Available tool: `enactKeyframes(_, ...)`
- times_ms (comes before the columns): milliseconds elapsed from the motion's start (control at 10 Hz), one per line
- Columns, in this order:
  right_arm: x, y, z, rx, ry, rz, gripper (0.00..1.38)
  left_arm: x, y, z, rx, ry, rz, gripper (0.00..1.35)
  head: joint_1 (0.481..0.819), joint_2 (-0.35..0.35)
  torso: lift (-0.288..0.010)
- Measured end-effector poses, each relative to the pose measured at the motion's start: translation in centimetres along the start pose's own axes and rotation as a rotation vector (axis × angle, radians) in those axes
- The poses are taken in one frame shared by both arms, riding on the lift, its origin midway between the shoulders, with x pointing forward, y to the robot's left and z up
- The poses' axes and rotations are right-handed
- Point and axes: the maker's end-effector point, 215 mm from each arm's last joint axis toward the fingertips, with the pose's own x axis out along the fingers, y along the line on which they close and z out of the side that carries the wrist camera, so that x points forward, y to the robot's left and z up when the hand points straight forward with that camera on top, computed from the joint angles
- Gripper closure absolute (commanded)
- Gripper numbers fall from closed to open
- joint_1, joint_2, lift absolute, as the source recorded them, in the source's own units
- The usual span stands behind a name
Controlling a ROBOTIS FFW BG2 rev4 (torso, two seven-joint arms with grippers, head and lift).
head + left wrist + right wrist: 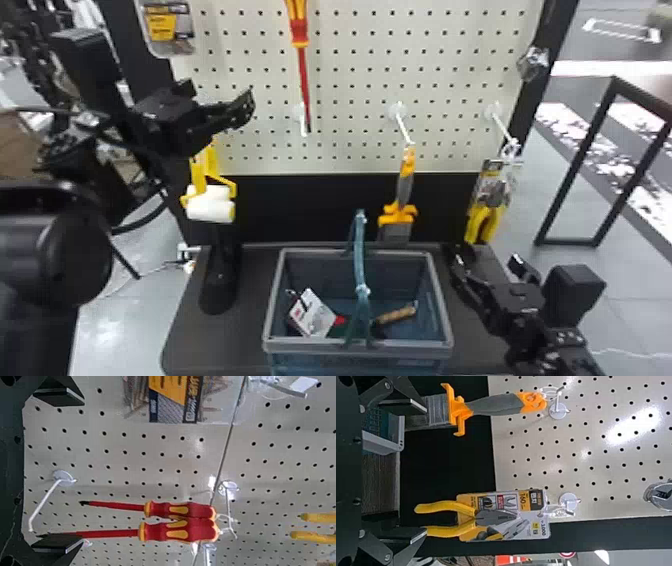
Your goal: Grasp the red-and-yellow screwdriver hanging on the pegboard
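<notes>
Up at twelve o'clock in my head view, the red-and-yellow screwdriver (301, 60) hangs tip down on the cream perforated pegboard (425, 75). Through my left wrist camera I count two of this kind: it and a matching second screwdriver (178, 531) hang close side by side on a single white wire hook (226, 506). Two plain yellow handles (317, 517) hang farther along the board.

My left gripper (242, 107) hovers at about ten o'clock in the head view, on the nine o'clock side of the screwdrivers and apart from them. Its two flat black fingers (59, 395) are spread wide, holding and touching nothing.

My right gripper (457, 255) sits low at about four o'clock, on the three o'clock side of the one grey plastic basket (274, 300) with a blue handle. Its fingers (403, 399) are likewise spread wide and hold nothing.

Below the board's lower edge I count two yellow-framed white paint rollers (210, 202) at about eight o'clock from the screwdriver. There is also one orange-and-grey brush (402, 195) and one carded pair of yellow-handled pliers (487, 205), both at about five o'clock.
</notes>
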Motion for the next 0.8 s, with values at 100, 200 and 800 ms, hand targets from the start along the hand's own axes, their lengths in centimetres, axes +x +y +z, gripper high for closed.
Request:
enactKeyframes(100,0.0,0.1,0.0,-0.001,0.0,0.002,0.22,0.8,-1.2,0.7,-0.015,-0.013,-0.039,0.1,0.549,0.0,-0.1)
enactKeyframes(200,0.1,0.1,-0.2,-0.001,0.003,0.003,0.22,1.6,-2.6,1.3,-0.032,-0.023,-0.083,0.1,0.549,0.0,-0.1)
enactKeyframes(800,0.6,0.8,0.3,-0.011,-0.006,0.03,0.22,5.4,-8.2,3.4,-0.041,-0.001,-0.284,0.1,0.549,0.0,-0.1)
